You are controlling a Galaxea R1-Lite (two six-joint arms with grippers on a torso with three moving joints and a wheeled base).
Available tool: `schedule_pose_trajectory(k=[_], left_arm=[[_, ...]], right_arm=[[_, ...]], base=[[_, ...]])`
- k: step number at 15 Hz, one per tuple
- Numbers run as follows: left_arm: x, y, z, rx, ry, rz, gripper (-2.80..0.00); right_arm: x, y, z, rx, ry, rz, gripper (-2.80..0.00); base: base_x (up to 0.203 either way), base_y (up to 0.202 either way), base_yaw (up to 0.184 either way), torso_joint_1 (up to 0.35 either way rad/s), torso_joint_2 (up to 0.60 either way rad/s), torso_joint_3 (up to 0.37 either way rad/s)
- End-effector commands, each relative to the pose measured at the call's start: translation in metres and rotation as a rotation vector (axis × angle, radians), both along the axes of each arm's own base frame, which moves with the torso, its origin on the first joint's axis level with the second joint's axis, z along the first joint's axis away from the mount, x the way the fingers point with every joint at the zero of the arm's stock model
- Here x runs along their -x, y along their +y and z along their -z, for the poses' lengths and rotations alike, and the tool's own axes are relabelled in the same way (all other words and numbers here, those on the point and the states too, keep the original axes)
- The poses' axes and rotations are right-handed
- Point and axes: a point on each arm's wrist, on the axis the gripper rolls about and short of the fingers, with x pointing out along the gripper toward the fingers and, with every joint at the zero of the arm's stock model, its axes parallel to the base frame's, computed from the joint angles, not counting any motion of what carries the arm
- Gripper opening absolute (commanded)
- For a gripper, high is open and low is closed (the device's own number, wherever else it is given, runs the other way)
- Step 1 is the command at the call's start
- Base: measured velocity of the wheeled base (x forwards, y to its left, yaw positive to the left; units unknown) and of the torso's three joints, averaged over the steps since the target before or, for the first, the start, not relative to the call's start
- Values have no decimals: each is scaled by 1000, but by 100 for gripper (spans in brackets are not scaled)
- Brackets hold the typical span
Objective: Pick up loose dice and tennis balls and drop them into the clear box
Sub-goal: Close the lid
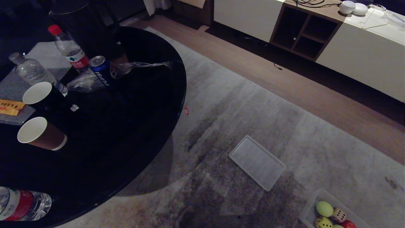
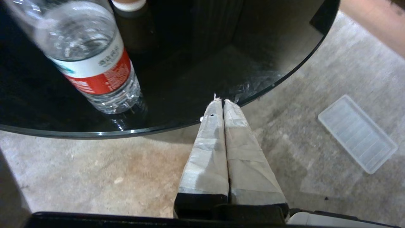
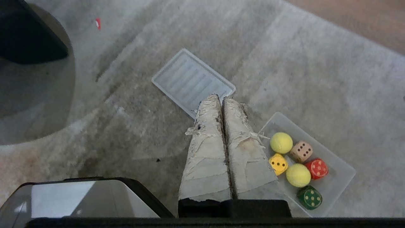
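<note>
I saw the clear box (image 3: 340, 172), a low-walled translucent tub with rounded corners, lying on the grey carpet; it held all the pieces I could find; two fuzzy yellow-green tennis balls (image 3: 281, 142) sat inside, one near the far end, the other nearer the middle; the yellow die (image 3: 278, 164) lay between them, touching or nearly so; the tan die (image 3: 301, 151) rested just beside the first ball; the red die (image 3: 317, 168) sat beside the second ball; the dark green die (image 3: 309, 197) lay at the near end.
</note>
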Motion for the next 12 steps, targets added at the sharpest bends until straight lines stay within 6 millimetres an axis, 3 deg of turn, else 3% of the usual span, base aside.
schedule_pose_trajectory(k=[1, 12], left_arm=[[0, 0, 0, 1, 2, -1, -280], [0, 0, 0, 1, 2, -1, -280]], right_arm=[[0, 0, 0, -1, 1, 0, -280], [0, 0, 0, -1, 3, 0, -280]], base=[[0, 0, 0, 2, 2, -198], [0, 0, 0, 1, 3, -197]])
